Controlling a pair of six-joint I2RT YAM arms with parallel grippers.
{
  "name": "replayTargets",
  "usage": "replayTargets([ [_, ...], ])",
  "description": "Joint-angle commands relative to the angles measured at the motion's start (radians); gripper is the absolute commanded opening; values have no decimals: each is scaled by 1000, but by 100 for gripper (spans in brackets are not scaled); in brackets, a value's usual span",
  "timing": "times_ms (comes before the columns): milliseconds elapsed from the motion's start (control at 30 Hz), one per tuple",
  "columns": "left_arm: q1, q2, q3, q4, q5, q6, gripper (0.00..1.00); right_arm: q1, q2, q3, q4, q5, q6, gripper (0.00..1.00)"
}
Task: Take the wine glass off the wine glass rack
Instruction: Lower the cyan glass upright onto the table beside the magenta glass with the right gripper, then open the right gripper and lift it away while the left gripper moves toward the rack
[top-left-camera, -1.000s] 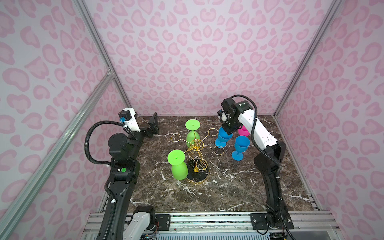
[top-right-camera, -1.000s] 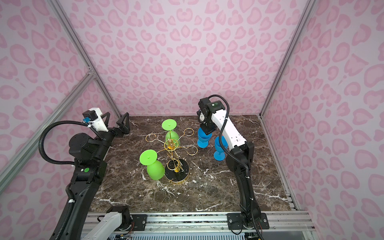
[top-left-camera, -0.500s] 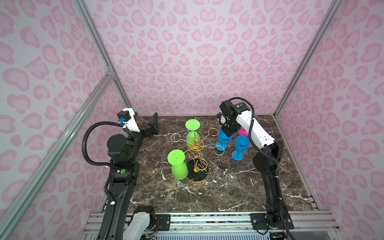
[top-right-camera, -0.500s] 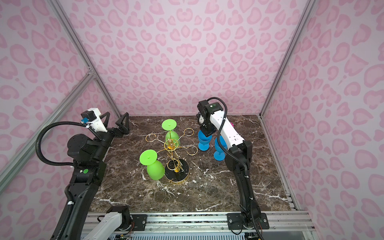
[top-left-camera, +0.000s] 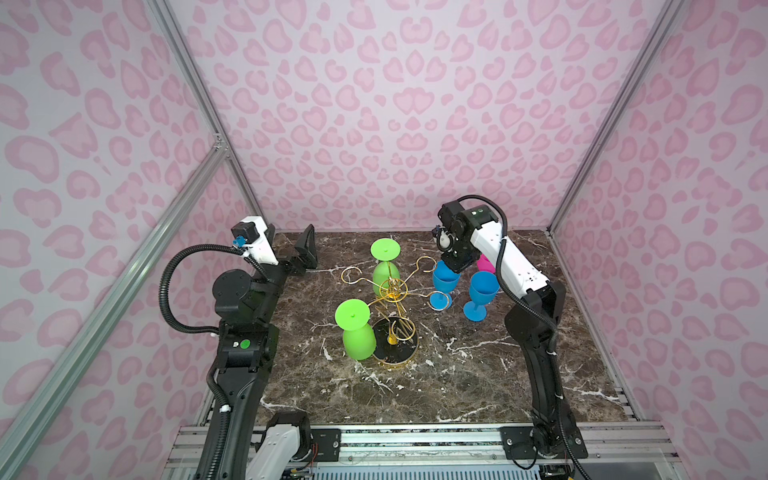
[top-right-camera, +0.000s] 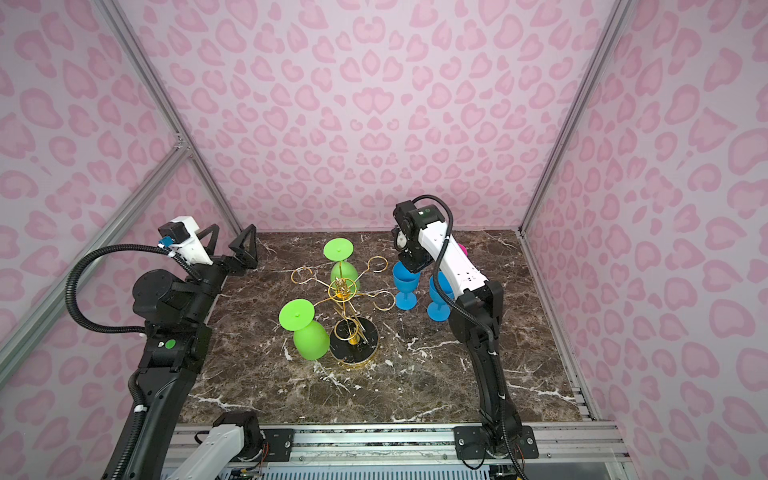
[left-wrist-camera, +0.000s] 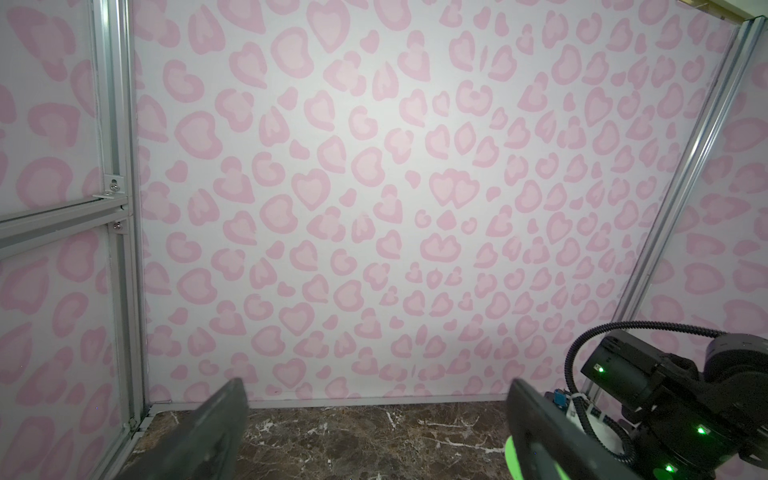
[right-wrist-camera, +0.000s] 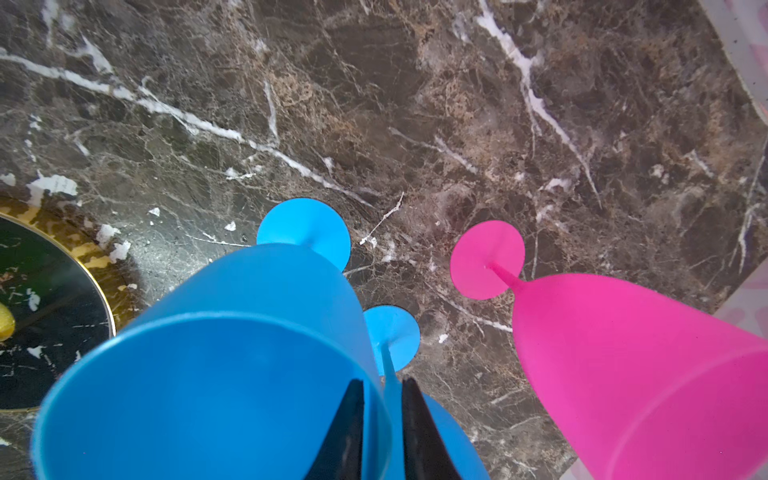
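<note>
**Inspector:** What has changed?
**Assistant:** The right gripper has sunk slightly. It is at centre right, with the elbow bent and the wrist pointing down.
**Inspector:** Its hold?
**Assistant:** The fingers straddle the rim of the blue wine glass, nearly together. I cannot tell if they are pinching.
**Inspector:** The left?
**Assistant:** The left gripper is raised at upper left, spread wide and empty.
**Inspector:** The rack?
**Assistant:** The wine glass rack stands mid-frame. The near green glass and far green glass hang inverted on it.

Nothing legible — no text, label, brand, number or sign can be read in any view.
</note>
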Motion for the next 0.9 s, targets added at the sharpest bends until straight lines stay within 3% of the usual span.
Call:
replayTargets([
  [0, 1, -11, 10, 17, -9, -31, 99, -1, 3, 31, -5, -32, 8, 23],
  [233, 2, -63, -23, -78, -16, -167, 96, -23, -75, 118, 33, -111, 43, 40],
  [400, 5, -122, -13, -287, 41, -299, 94, -58, -202, 94, 129, -192, 91, 48],
  [733, 37, -273, 70, -784, 213, -408, 85, -154, -669, -480, 746, -461, 257, 76],
  [867, 37, -338, 64, -936, 252, -458, 81, -188, -766, -606, 860, -525, 294, 84],
])
